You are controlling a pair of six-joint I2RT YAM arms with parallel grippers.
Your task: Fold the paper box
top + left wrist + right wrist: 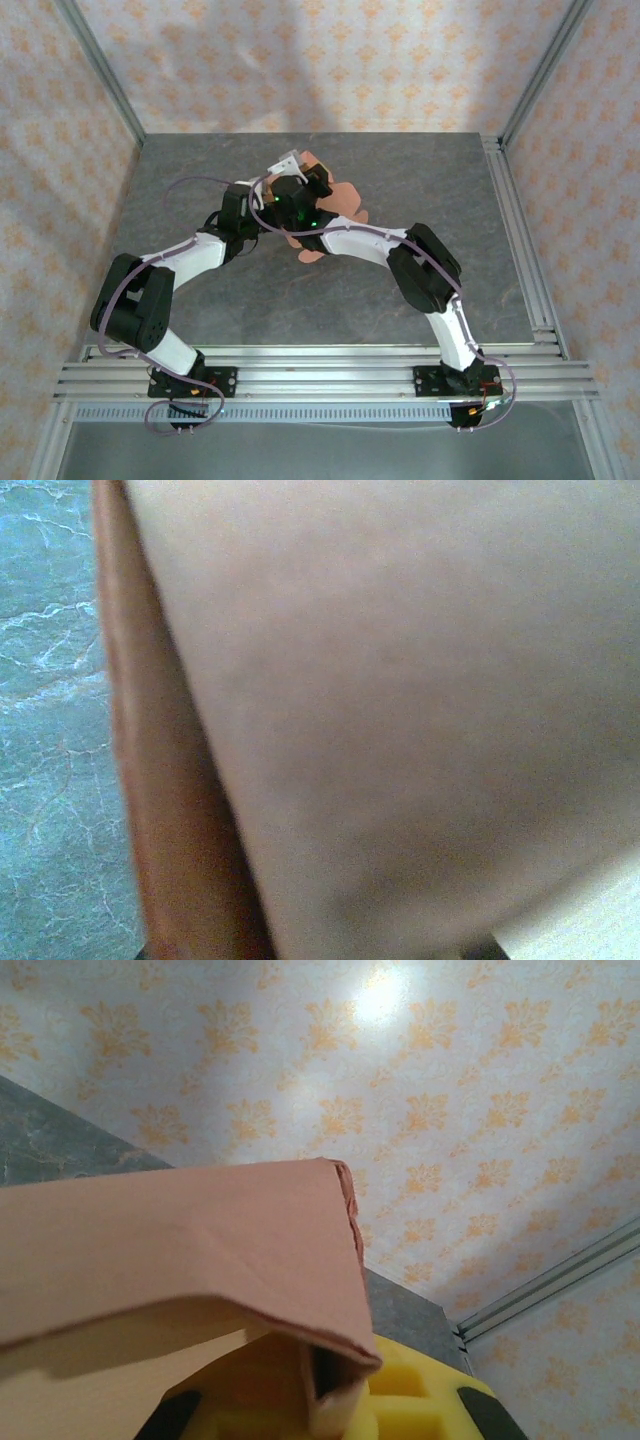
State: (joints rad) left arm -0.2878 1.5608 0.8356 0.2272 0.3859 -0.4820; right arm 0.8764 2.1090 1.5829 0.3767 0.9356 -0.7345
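Note:
The salmon-orange paper box is partly folded and sits mid-table, with both arms meeting over it. My left gripper is at its left side. In the left wrist view, the paper box lies right against the lens with a darker folded wall at its left, and it hides the fingers. My right gripper comes in from the near right. In the right wrist view, a folded corner of the paper box arches over the yellow pads. A flap runs down between them, with the right gripper shut on it.
The grey stone-patterned table spreads around the box. An aluminium rail runs along its right side, and more rails cross the near edge by the arm bases. Patterned walls close in the back and sides.

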